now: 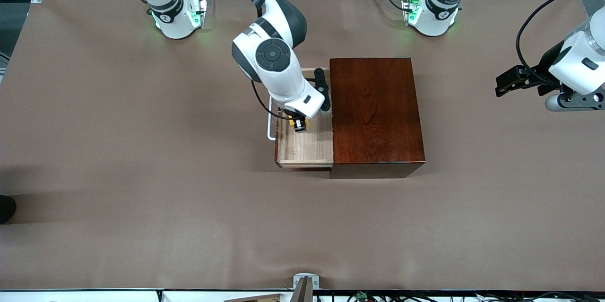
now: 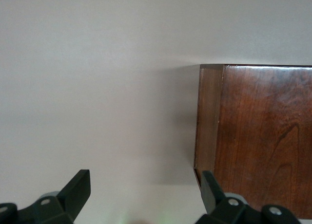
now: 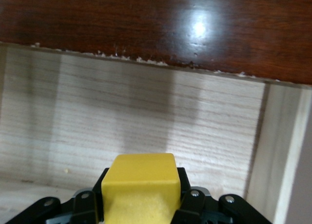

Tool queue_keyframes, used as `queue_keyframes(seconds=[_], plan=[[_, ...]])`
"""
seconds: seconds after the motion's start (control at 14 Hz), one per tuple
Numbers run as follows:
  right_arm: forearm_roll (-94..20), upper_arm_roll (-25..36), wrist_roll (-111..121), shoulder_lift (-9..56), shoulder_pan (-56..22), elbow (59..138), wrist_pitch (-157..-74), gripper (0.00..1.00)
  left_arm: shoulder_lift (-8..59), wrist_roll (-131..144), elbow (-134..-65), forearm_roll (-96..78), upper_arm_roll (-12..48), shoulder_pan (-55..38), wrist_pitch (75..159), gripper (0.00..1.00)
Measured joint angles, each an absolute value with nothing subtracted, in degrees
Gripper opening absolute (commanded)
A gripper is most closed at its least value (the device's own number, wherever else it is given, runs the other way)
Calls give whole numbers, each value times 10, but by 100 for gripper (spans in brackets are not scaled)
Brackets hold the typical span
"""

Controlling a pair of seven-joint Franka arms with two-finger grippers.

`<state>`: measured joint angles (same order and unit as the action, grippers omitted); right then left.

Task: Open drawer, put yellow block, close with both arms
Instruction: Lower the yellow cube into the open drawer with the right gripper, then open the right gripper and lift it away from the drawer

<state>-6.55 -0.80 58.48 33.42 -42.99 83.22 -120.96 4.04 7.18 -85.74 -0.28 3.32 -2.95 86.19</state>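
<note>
Right gripper [image 1: 299, 125]: closed on the yellow block [image 3: 140, 187], held over the open drawer [image 1: 305, 148].
Left gripper [image 2: 141, 195]: fingers open, kept waiting beside the wooden box [image 1: 373, 115].
Risk: if released high, the block may be bounced out.

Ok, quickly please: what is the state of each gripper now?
Left gripper: open, holding nothing, waiting beside the box.
Right gripper: shut on the yellow block, over the open drawer.

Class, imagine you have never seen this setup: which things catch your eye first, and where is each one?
The glossy reddish-brown wooden box sits mid-table, its pale drawer pulled out toward the right arm's end. Over the open drawer, the right gripper is shut on the yellow block. The left gripper waits, open, over the left arm's end of the table.
</note>
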Motion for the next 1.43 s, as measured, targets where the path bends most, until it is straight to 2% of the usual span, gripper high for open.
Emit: queue_keyframes(seconds=[0.78,0.86,0.93,1.43], plan=[[-52,-6,531,374,-471,832,-1236,0,40,72,-859,-3,33,-30,863,100],[-47,-5,524,374,-474,832,-1237,83,40,72,-859,-3,33,-30,863,100],[-45,-4,523,374,-474,831,-1237,100,40,72,-859,-3,33,-30,863,100],[-26,-1,523,374,-474,824,-1239,100,40,72,-860,-3,34,-30,863,100]])
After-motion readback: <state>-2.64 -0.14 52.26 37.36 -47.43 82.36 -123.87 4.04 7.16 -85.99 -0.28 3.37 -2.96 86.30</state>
